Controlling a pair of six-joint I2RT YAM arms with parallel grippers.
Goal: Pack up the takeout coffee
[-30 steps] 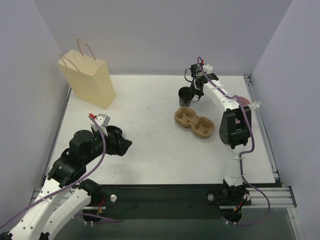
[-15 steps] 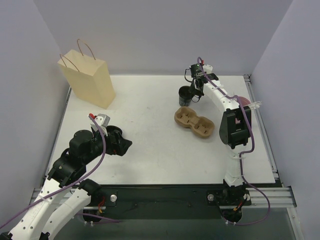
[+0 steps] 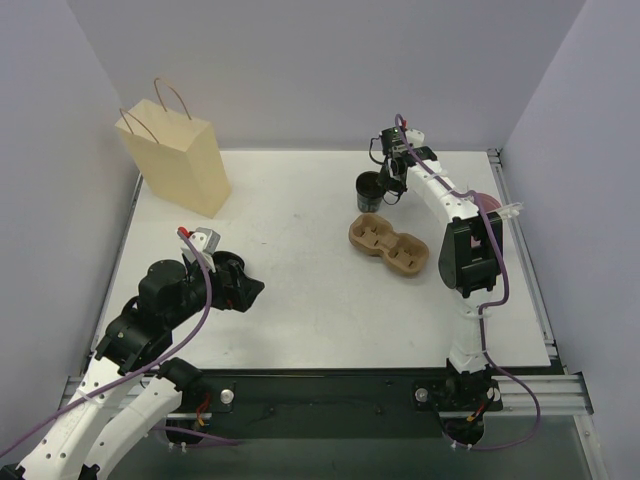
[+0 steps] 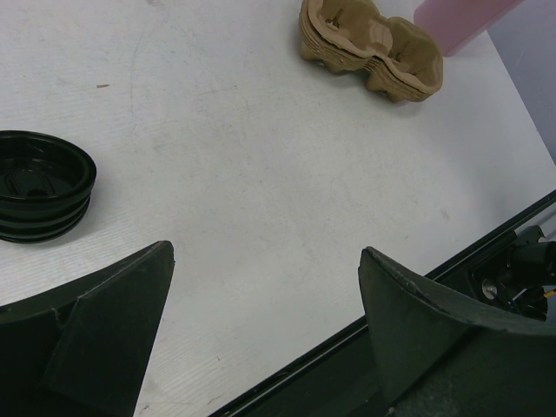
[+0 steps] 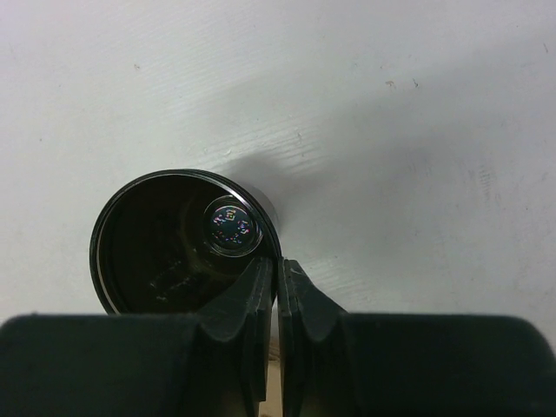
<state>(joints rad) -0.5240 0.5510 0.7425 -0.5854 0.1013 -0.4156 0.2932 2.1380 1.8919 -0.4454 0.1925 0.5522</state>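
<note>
Right, nearest first. My left gripper [image 4: 265, 252] hangs well to the near-left of the brown moulded-pulp two-cup carrier [image 3: 388, 245]. Its jaws are spread as wide as they go, with nothing between them. A round black plastic lid [image 4: 39, 182] lies flat on the white table [image 3: 300, 200] near that gripper, also well apart from the carrier.

The carrier's long axis slants from far-left to near-right. Both wells look empty, and the far-left well is the one closest to the cup.

The black open-topped coffee cup [image 3: 369, 190] stands upright, mouth up, just beyond the carrier's far-left end and not touching it. My right gripper [image 5: 278, 268] has hold of it, jaws pinched almost together on the rim wall at the cup's right side. One finger looks to be inside the mouth and the other outside. Something small and shiny shows inside the cup, can't tell what.

The relation that matters: from the held cup, the target well lies just toward the near side, a short hop. The right arm is by far the nearer; the left is out of it. My read is lift clear of the carrier's edge, come over the far-left well, lower straight down. It's a thin rim pinch, so the cup could swing or tilt.

A tan paper bag with handles [image 3: 180, 160] stands upright well off to the carrier's far left. A pink object [image 4: 460, 16] sits past the carrier's right end, partly hidden.
</note>
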